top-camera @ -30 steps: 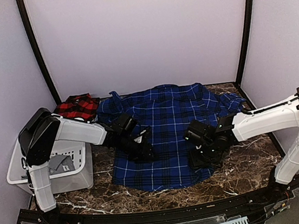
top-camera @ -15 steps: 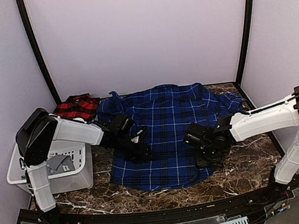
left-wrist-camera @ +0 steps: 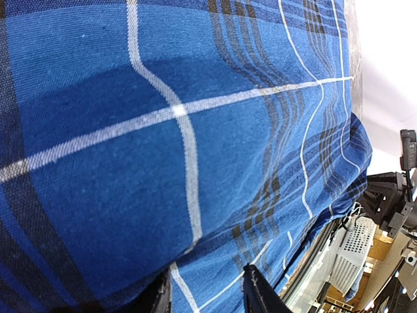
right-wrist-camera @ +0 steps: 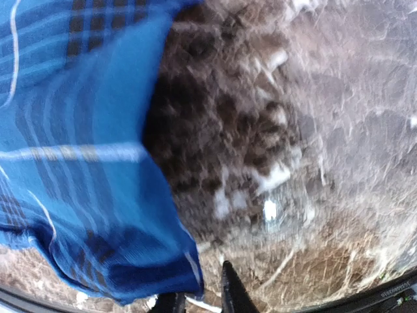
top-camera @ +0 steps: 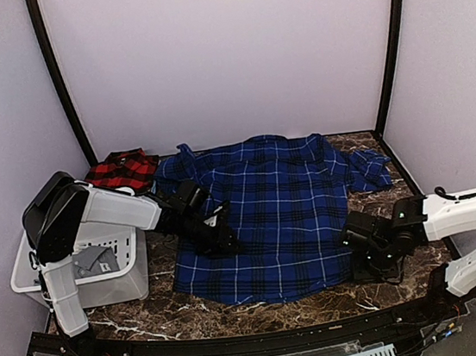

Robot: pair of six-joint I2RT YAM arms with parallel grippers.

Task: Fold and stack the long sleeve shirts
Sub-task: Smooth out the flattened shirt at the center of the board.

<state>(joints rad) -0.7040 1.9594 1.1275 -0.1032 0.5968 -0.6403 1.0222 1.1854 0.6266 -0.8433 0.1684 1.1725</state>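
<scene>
Find the blue shirt (top-camera: 268,209) lying open across the middle of the table (top-camera: 407,283), collar toward the back wall, hem toward the arms. Find the red shirt (top-camera: 122,169) bundled at the back left, just beside the white basket (top-camera: 24,272). Treat this step, most likely, as smoothing the blue shirt before any fold.

Look at the left tool (top-camera: 219,232), low on the shirt's left half: fingers (left-wrist-camera: 257,290) a little apart with cloth filling the gap, yet impossible to say whether pinching a ridge or merely pressing down. Look at the right tool (top-camera: 371,253), at the lower right edge of the hem, close over bare marble: tips nearly together beside the corner of the cloth, but too blurred to judge as gripping or empty.

Keep the left side anchored as a fixed point. Confirm a real hold on the hem corner before drawing outward. Pull low and level, away from the left tool, just enough to flatten the ripples, and stop short of dragging the whole shirt. Mind the sleeve (top-camera: 367,169) crumpled at the far right: spread it out before folding inward, or expect a lumpy bundle. Plan the finished fold for stacking with the red shirt.
</scene>
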